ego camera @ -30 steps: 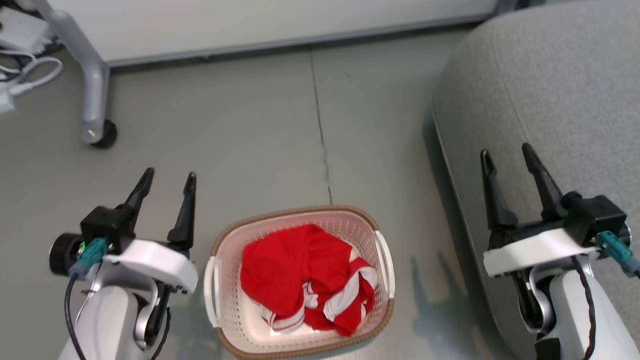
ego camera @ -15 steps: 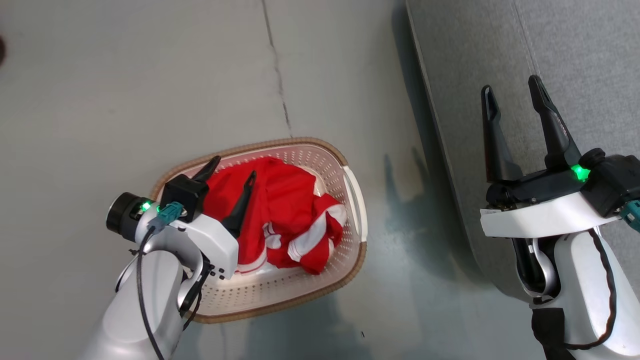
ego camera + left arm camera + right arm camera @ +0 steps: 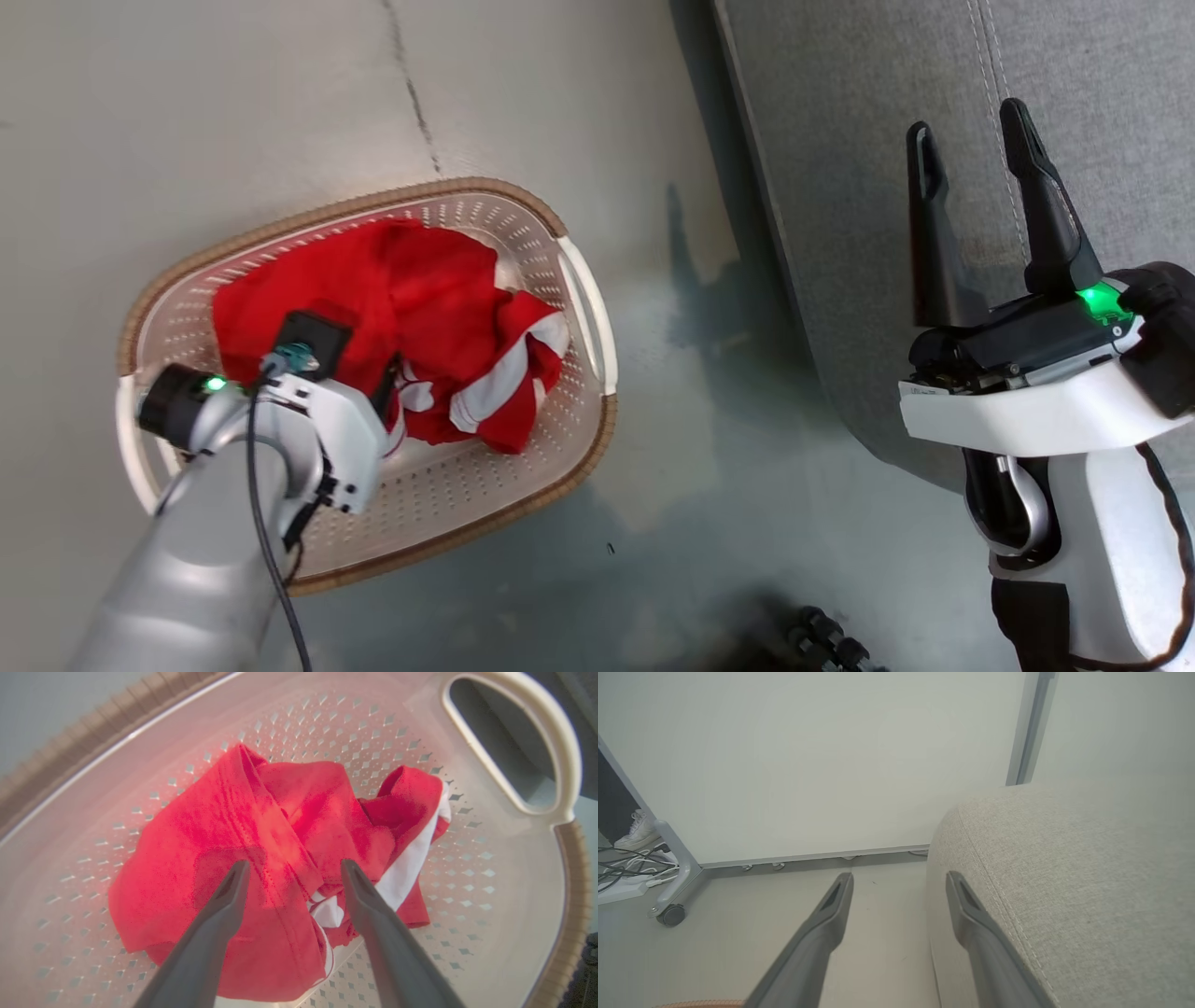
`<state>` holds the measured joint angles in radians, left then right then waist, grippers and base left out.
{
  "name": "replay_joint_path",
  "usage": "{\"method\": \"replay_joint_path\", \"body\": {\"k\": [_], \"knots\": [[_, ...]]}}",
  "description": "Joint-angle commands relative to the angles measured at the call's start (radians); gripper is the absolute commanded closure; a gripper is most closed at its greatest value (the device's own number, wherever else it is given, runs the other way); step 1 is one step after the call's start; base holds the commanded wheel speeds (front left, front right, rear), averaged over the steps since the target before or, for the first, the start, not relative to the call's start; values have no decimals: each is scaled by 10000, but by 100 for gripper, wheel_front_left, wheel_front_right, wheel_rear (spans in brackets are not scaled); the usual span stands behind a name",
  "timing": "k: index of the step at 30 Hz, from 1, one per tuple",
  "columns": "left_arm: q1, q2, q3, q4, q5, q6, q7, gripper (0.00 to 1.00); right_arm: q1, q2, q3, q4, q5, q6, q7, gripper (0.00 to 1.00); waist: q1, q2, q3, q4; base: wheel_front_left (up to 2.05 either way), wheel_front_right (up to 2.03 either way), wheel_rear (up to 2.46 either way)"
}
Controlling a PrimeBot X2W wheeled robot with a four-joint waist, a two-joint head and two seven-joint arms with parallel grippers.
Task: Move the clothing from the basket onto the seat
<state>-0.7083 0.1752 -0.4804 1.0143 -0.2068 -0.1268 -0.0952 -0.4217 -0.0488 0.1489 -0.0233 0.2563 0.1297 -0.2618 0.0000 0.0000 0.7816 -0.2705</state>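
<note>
The left gripper [image 3: 295,865] points steeply downward with its fingers spread apart; the right gripper [image 3: 966,119] points forward, fingers likewise apart.

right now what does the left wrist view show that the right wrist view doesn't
Left wrist view: the red clothing lying in the basket, with the left hand open over it. Right wrist view: the grey seat, a wall, a wheeled leg, cables and a white shoe, with the right hand open. Shared: the basket's brown rim.
</note>
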Motion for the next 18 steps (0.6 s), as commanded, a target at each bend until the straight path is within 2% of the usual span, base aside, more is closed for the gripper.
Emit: {"method": "replay_joint_path", "body": {"k": [1, 7, 10, 11, 12, 18], "knots": [[-283, 144, 18, 212, 61, -21, 9, 0, 23, -35, 13, -116, 124, 21, -46, 0, 0, 0, 385, -349, 0, 0, 0], [-1089, 500, 94, 1386, 26, 197, -4, 0, 157, -34, 94, -447, 456, 19, -47, 0, 0, 0, 935, -755, 0, 0, 0], [-1346, 600, 230, 1802, -92, 438, -60, 0, 160, -32, 142, -545, 615, 21, -47, 0, 0, 0, 1107, -875, 0, 0, 0], [-1496, 640, 262, 1983, -151, 535, -119, 55, 167, -34, 179, -576, 691, 21, -47, 0, 0, 0, 1176, -938, 0, 0, 0], [-1549, 651, 277, 2073, -177, 598, -92, 100, 168, -34, 192, -601, 724, 21, -47, 0, 0, 0, 1205, -960, 0, 0, 0], [-1799, 670, 170, 2340, -159, 698, -214, 100, 175, -34, 149, -586, 666, 21, -47, 0, 0, 0, 1171, -909, 0, 0, 0]]}}
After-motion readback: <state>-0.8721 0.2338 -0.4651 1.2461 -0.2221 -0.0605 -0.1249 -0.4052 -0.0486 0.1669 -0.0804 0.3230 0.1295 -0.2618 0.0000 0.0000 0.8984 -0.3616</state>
